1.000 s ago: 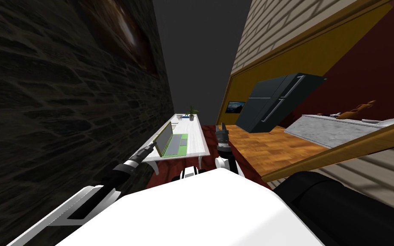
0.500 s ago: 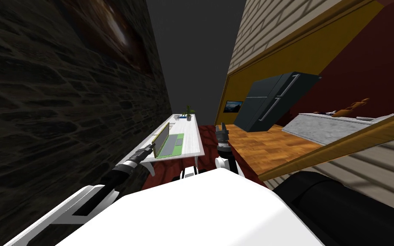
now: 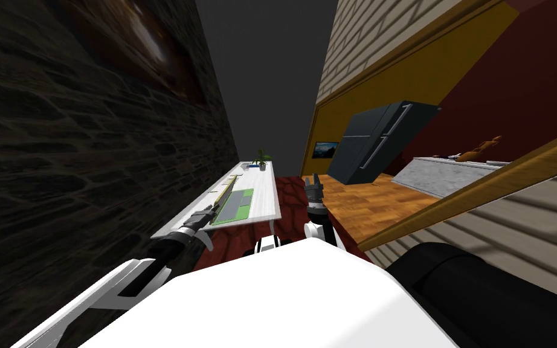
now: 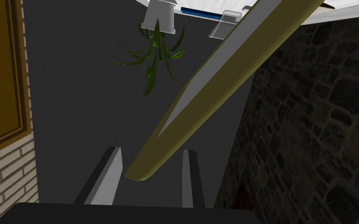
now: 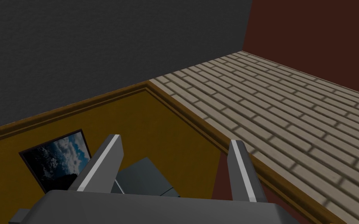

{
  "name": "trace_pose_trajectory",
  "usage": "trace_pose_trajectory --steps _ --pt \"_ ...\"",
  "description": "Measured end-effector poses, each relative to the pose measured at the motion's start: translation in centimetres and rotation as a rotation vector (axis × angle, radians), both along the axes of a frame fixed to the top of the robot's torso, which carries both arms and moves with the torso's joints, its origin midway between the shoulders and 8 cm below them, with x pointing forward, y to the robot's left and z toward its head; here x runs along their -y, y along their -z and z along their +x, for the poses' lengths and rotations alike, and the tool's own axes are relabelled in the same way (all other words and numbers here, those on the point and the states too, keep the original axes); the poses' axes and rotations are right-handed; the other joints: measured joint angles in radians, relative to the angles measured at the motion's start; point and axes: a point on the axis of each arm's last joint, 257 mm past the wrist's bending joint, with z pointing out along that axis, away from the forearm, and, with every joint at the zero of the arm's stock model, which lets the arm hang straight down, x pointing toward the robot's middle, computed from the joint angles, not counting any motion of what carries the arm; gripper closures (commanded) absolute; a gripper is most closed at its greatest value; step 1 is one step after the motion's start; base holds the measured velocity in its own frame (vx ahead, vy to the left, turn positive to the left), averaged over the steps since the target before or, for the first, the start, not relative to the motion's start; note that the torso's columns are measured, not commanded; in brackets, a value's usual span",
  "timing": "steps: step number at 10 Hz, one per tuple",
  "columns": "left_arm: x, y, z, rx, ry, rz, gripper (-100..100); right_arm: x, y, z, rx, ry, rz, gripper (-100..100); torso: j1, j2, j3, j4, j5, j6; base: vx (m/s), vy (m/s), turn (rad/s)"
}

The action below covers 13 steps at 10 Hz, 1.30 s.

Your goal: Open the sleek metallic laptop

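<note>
My left jaws sit drawn in around the near corner of the laptop's lid, its olive edge running out from between them, so I judge it pinched. The laptop lies just beyond them on the white table, lid raised clear of the keyboard. The closing looks under way, with the lid still to be lowered. A potted plant stands at the table's far end. My right jaws hang wide apart and empty, well off from the laptop. A dark stone wall flanks the left, with wood floor and a dark fridge to the right.

Right claw (thin grey blades) spread wide.
</note>
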Motion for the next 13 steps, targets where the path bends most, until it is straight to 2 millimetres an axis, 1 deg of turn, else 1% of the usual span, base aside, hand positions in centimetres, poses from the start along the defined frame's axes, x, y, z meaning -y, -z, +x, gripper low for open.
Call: trace_pose_trajectory --steps 3,4,5,7,10,13 --pt "-1.2 1.5 0.5 -0.003 -0.008 0.123 100 0.0 0.0 0.0 0.000 0.000 0.000 0 -0.005 0.000 -0.001 0.000 -0.002 0.000 -0.035 -0.111 -0.040" --pt "-1.4 2.0 0.6 -0.008 -0.009 0.148 100 0.0 0.0 0.0 0.000 0.000 0.000 0 -0.003 0.001 0.000 0.001 -0.002 -0.001 -0.011 -0.027 0.003" --pt "-1.5 2.0 0.6 -0.008 -0.008 0.158 100 0.0 0.0 0.0 0.000 0.000 0.000 0 -0.001 0.002 0.001 0.003 -0.002 -0.001 -0.006 0.016 0.031" --pt "-0.7 2.5 0.7 0.005 -0.009 0.188 100 0.0 0.0 0.0 0.000 0.000 0.000 0 -0.001 0.001 0.001 0.001 -0.002 -0.002 -0.003 0.038 0.001" --pt "1.2 4.0 1.0 0.020 -0.005 0.241 100 0.0 0.0 0.0 0.000 0.000 0.000 0 0.004 -0.002 -0.001 -0.004 0.001 -0.006 -0.002 0.034 0.006" --pt "3.2 5.1 1.0 0.028 -0.004 0.295 100 0.0 0.0 0.0 0.000 0.000 0.000 0 0.006 -0.002 -0.001 -0.004 0.001 -0.007 -0.003 0.036 0.018"
